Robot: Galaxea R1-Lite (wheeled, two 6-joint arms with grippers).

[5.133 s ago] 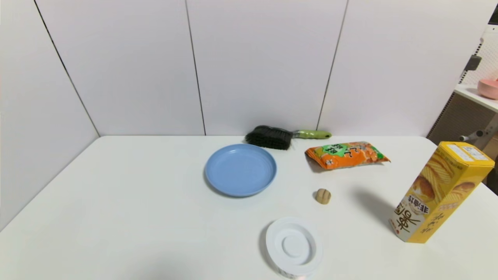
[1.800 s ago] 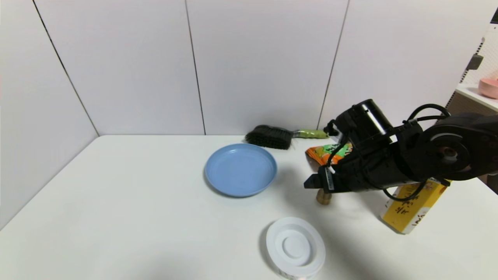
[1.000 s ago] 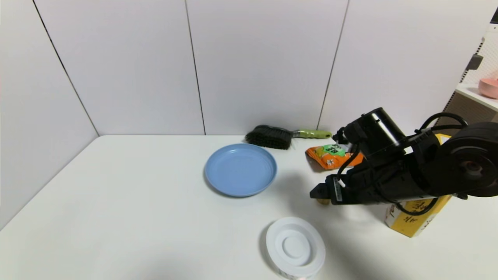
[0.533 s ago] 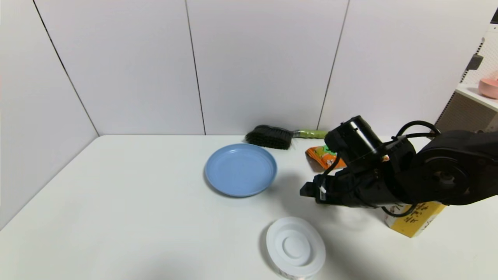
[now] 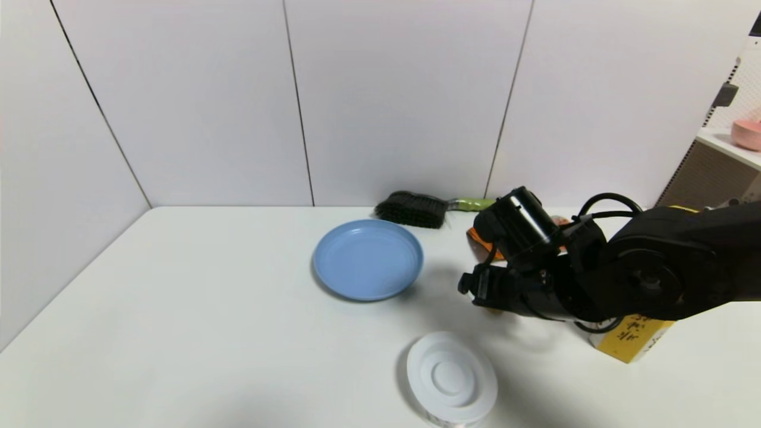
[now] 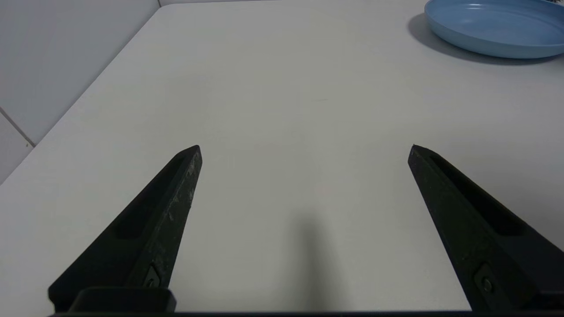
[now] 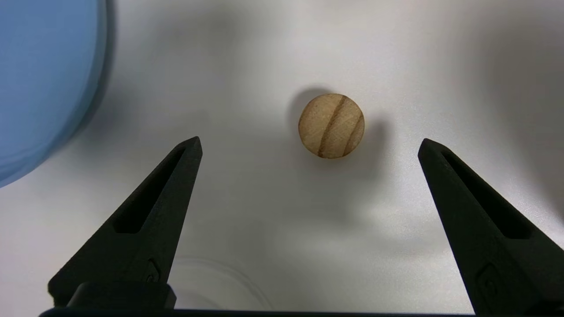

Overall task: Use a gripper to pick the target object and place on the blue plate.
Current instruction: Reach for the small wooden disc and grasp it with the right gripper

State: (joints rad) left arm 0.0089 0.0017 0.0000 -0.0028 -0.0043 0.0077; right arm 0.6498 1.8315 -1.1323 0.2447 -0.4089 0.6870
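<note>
The right gripper hangs above the target object, fingers spread wide, the object on the table at frame centre. The blue plate sits upper left. That round lump could roll away if one finger nudges it first.

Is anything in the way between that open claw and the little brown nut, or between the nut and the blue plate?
Nothing visible. The right gripper hangs open over the nut; only bare table separates nut and blue plate.
</note>
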